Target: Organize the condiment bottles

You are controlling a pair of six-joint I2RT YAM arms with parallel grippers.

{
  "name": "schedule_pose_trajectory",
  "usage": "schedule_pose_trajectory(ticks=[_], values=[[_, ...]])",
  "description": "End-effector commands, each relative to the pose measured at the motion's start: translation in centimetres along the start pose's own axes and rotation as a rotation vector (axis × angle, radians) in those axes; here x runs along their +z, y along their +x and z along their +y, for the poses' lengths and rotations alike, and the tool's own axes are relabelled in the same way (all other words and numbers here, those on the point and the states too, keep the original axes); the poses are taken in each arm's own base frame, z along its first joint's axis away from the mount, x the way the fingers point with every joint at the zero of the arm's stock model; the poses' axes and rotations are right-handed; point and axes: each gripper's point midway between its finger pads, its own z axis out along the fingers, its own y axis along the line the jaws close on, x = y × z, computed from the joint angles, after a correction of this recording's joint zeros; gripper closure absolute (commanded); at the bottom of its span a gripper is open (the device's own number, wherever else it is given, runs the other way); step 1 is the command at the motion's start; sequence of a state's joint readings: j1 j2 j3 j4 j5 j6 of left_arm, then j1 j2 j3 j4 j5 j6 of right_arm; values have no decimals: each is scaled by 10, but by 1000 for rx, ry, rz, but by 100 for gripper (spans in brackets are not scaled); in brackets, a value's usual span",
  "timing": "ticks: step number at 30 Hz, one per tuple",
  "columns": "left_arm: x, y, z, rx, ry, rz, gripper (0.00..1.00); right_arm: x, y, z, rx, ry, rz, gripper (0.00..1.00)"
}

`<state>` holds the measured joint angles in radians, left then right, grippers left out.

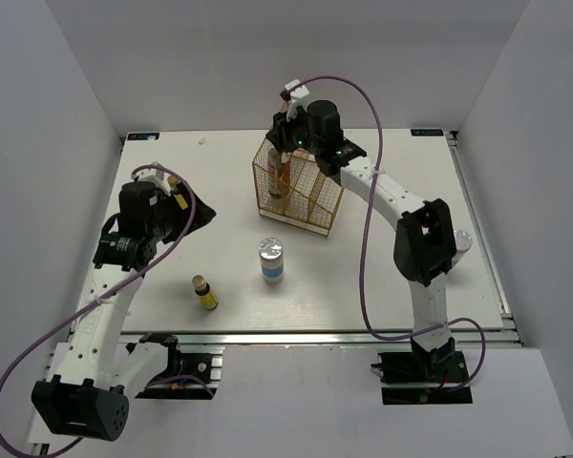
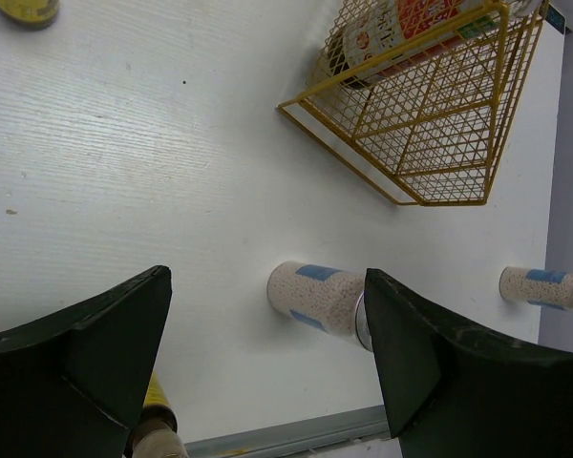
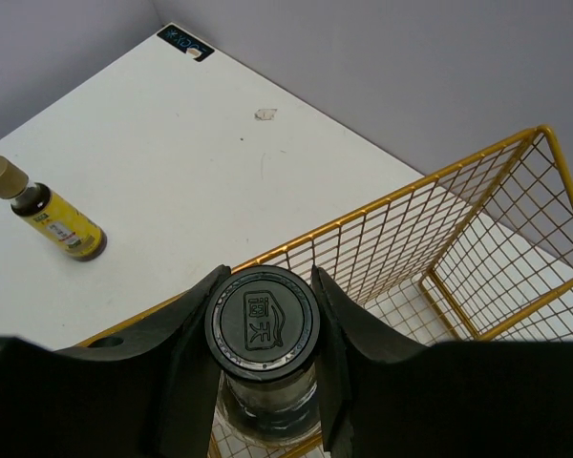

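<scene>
The condiment bottles are spread over the white table (image 1: 325, 277), and we count five of them. The dark bottle with a red label and a round black cap (image 3: 263, 324) is inside the gold wire basket (image 1: 320, 205), which sits by the middle of the table's far edge. This bottle is in the basket's left compartment, and the right gripper (image 1: 288, 145) is clamped on its cap from both sides. We cannot tell whether its base rests on the basket floor.

A white bottle with a blue label and a silver top (image 1: 271, 260) stands upright near the table's middle, toward the near edge. A yellow bottle with a brown neck (image 1: 206, 294) stands to its left, close to the near edge. A second white, blue-labelled bottle (image 1: 461, 239) is by the right edge, partly hidden behind the right arm (image 1: 422, 239). A second yellow bottle with a tan cap (image 3: 62, 224) stands toward the left edge, well apart from the basket.

The left gripper (image 2: 265, 275) hangs above the table's left part, with its fingers wide apart and nothing between them.
</scene>
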<state>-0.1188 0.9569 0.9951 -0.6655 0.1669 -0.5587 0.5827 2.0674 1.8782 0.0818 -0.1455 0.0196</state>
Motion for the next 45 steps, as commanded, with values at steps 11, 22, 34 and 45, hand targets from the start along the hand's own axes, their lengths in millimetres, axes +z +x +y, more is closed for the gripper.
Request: schedule_pose_trajectory(ticks=[11,22,34,45], values=[[-20,-10,-58,115,308,-10,6,-40,-121,11,-79,-36,-285,34],[-23,10,-90,217,338,79,20,-100,-173,1,-153,-6,-273,26],[2,107,-123,521,-11,295,11,-241,-60,-52,-27,-38,195,39],[28,118,-97,623,-328,271,7,-291,20,-57,56,35,282,20]])
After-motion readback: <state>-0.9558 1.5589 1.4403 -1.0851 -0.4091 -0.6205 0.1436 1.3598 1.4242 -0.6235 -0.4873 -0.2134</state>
